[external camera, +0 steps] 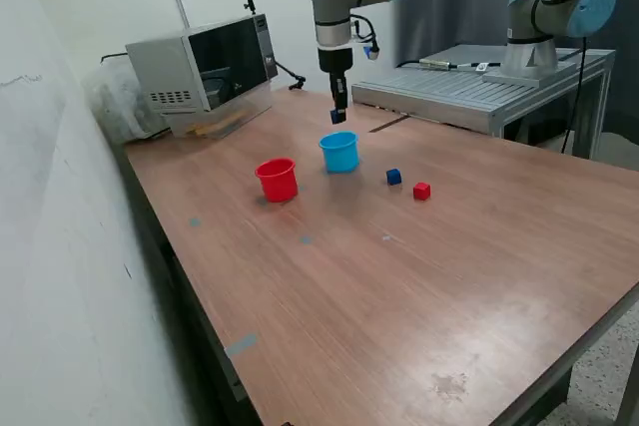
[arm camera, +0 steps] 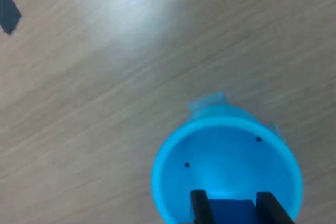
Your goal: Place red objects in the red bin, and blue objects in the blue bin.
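Note:
My gripper (external camera: 338, 115) hangs straight above the blue bin (external camera: 339, 152), a light-blue cup, and is shut on a dark-blue cube (arm camera: 231, 214). The wrist view shows that cube between the two black fingers (arm camera: 198, 208), over the open mouth of the blue bin (arm camera: 160, 174), whose visible part holds nothing. The red bin (external camera: 277, 179), a red cup, stands just to the exterior view's left of the blue one. A second dark-blue cube (external camera: 393, 177) and a red cube (external camera: 421, 191) lie on the table to the exterior view's right of the cups.
A microwave (external camera: 205, 62) sits at the table's far corner near the wall. A grey metal platform (external camera: 479, 87) with a second arm (external camera: 559, 7) stands behind the table. Bits of blue tape (external camera: 240, 345) mark the wooden tabletop (external camera: 399, 286).

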### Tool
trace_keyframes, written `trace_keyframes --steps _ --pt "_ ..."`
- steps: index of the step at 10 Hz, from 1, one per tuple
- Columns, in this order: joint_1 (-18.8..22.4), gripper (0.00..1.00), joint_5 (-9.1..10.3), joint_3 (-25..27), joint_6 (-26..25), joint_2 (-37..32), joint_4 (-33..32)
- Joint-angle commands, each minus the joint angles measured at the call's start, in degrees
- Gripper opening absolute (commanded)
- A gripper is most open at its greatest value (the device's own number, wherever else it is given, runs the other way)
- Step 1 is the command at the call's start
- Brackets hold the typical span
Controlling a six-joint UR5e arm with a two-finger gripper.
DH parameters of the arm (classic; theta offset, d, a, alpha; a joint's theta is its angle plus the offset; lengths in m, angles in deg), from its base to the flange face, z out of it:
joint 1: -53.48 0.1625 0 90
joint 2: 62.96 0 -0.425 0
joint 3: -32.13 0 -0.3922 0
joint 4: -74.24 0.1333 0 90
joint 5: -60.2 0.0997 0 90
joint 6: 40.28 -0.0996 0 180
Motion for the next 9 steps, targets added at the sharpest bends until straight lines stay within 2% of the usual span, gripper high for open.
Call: trace_keyframes --steps 1,6,7,9 --pt "-0.4 0.0 0.07 0.6 0.0 -0.4 0.3" --pt "-0.6 0.0 0.16 -0.3 0.0 -0.4 0.3" --pt "-0.6 1.0 0.07 -0.5 0.0 -0.4 0.3" --pt "-0.5 1.0 0.16 -0.5 -0.1 -0.4 0.3"
